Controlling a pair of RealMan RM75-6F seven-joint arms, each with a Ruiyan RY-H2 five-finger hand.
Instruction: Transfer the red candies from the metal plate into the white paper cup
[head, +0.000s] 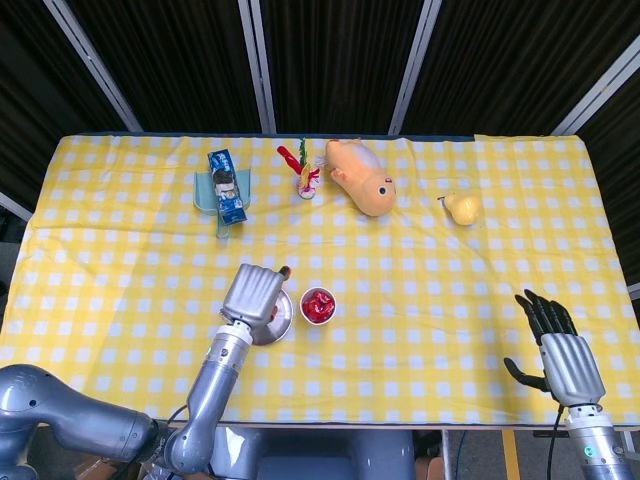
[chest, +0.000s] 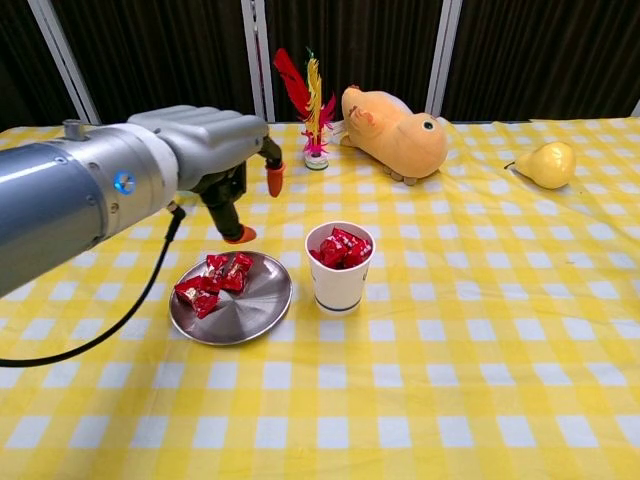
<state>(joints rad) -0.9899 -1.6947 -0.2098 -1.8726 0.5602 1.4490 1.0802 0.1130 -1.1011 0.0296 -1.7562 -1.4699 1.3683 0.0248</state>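
A white paper cup (chest: 339, 267) (head: 318, 305) stands near the table's middle, filled with red candies (chest: 341, 248). Left of it lies the round metal plate (chest: 246, 310) (head: 279, 325) with several red candies (chest: 212, 282) heaped on its far left part. My left hand (chest: 205, 150) (head: 254, 293) hovers above the plate, fingers apart and pointing down, holding nothing. In the head view it covers most of the plate. My right hand (head: 558, 346) rests open at the table's near right edge, far from both; the chest view does not show it.
Along the far side are a blue packet on a teal holder (head: 226, 189), a red-and-yellow feather shuttlecock (chest: 311, 103), an orange plush animal (chest: 396, 128) and a yellow pear (chest: 546, 162). A yellow checked cloth covers the table.
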